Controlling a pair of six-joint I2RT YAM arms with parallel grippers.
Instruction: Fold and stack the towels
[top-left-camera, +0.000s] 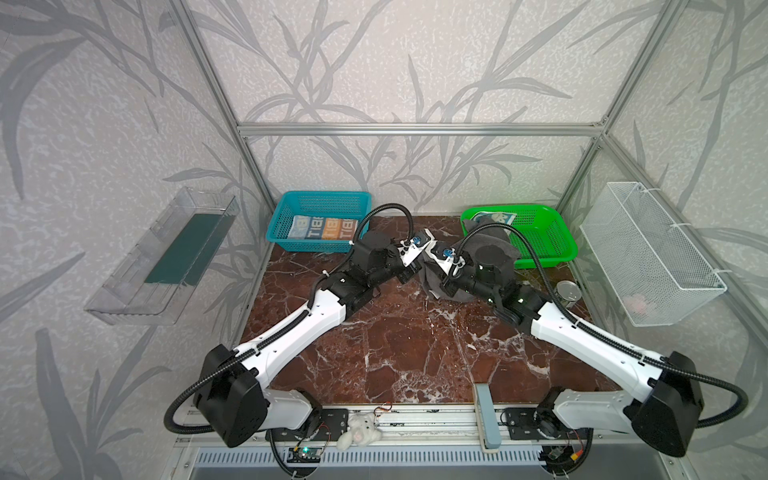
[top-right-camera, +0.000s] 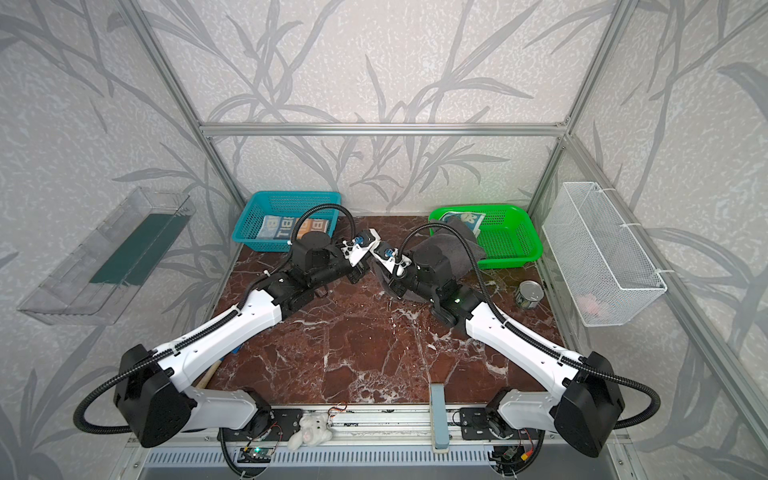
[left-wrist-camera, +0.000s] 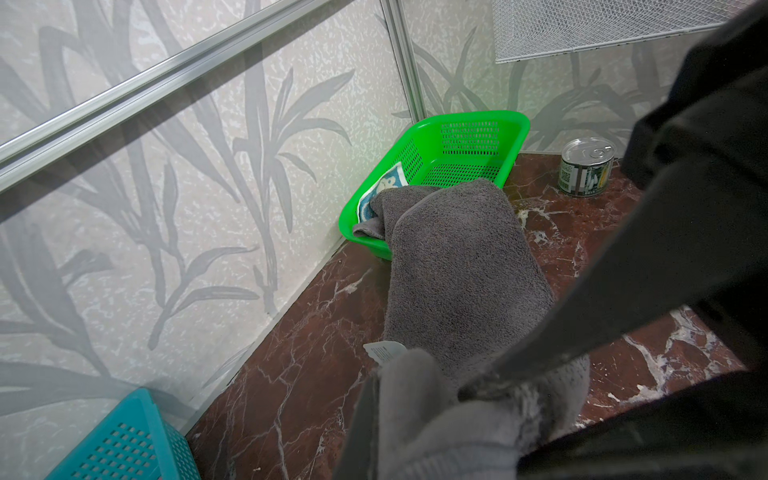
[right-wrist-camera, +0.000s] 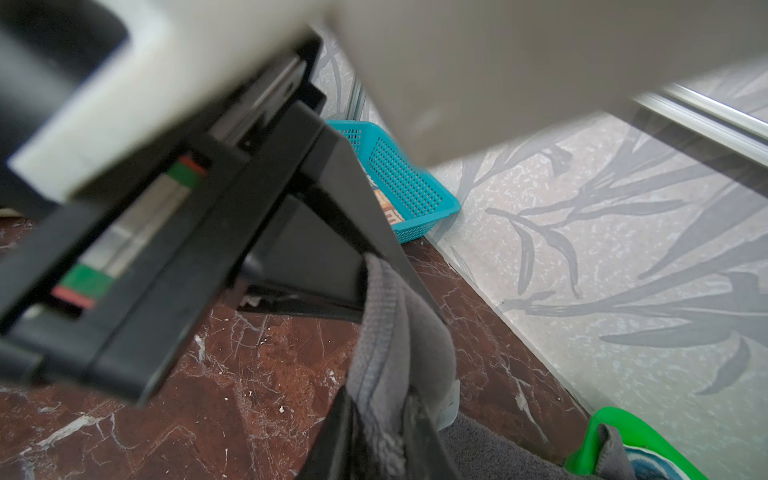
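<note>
A dark grey towel (top-left-camera: 430, 279) (left-wrist-camera: 457, 270) trails from the green basket (top-left-camera: 555, 243) down onto the marble table. At the table's back centre, my left gripper (top-left-camera: 412, 273) (left-wrist-camera: 436, 424) is shut on a bunched edge of it. My right gripper (top-left-camera: 441, 286) (right-wrist-camera: 386, 436) is closing on the same hemmed edge close beside it. A white label (left-wrist-camera: 384, 352) hangs off the cloth there. A teal towel with white bunnies (top-left-camera: 496, 217) (left-wrist-camera: 380, 191) lies in the green basket, half under the grey one. The orange, blue and white lettered towel (top-left-camera: 324, 227) lies folded in the teal basket (top-left-camera: 320, 200).
A tin can (top-left-camera: 568, 293) stands on the table right of my right arm. A white wire basket (top-left-camera: 652, 253) hangs on the right wall and a clear tray (top-left-camera: 162, 257) on the left wall. A white plush toy (top-left-camera: 359, 430) and a grey-blue block (top-left-camera: 486, 415) sit at the front rail.
</note>
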